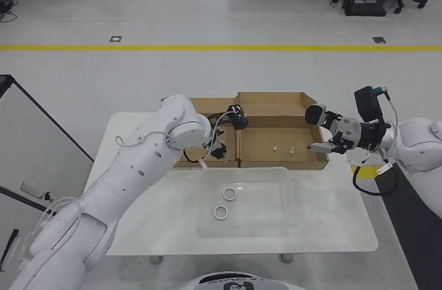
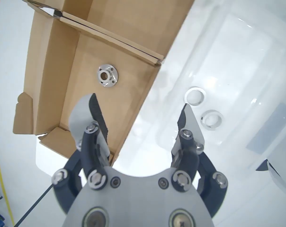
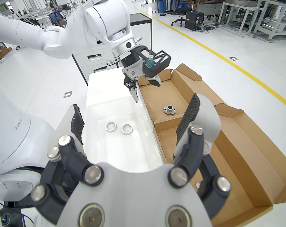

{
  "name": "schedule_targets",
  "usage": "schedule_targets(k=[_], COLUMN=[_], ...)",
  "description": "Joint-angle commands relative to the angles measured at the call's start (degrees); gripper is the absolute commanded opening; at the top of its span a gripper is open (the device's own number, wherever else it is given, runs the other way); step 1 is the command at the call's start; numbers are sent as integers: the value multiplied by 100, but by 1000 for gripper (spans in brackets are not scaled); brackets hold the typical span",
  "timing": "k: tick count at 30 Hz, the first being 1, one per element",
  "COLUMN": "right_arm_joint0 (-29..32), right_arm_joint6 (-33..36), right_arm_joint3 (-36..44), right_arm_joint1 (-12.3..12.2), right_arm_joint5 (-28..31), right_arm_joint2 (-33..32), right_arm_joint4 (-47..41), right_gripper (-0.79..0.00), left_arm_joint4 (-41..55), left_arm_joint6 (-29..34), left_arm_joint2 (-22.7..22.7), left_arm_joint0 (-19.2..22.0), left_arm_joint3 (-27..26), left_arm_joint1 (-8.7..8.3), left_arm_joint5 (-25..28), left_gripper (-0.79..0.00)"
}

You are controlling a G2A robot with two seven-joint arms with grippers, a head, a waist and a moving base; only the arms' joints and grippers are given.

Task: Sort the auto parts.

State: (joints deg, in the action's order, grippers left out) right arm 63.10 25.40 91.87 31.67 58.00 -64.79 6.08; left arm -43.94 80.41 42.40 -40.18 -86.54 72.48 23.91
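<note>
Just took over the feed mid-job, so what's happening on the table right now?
Neither claw holds anything. The left claw hangs open over the edge of the cardboard box holding a metal flange; the right claw is open at the end of the second box, which has two small parts. Two metal rings lie in the clear tray.

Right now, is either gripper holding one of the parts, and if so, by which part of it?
Nothing is held. The left gripper and the right gripper are both open and empty.
</note>
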Motion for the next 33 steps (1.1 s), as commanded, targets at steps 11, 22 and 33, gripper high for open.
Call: schedule_targets(k=[11, 22, 33], right_arm_joint0=[0, 0, 0], right_arm_joint6=[0, 0, 0], right_arm_joint3=[0, 0, 0], right_arm_joint1=[0, 0, 0], right_arm_joint5=[0, 0, 0], right_arm_joint2=[0, 0, 0], right_arm_joint4=[0, 0, 0], right_gripper=[0, 0, 0], left_arm_joint4=[1402, 1923, 1584], left_arm_joint6=[318, -104, -518], left_arm_joint2=[-1144, -2263, -2842], left_arm_joint0=[456, 953, 1057], left_arm_joint3=[-1286, -1172, -713], left_arm_joint1=[-852, -991, -775], left_arm_joint5=[-321, 99, 513], left_gripper=[-305, -311, -299])
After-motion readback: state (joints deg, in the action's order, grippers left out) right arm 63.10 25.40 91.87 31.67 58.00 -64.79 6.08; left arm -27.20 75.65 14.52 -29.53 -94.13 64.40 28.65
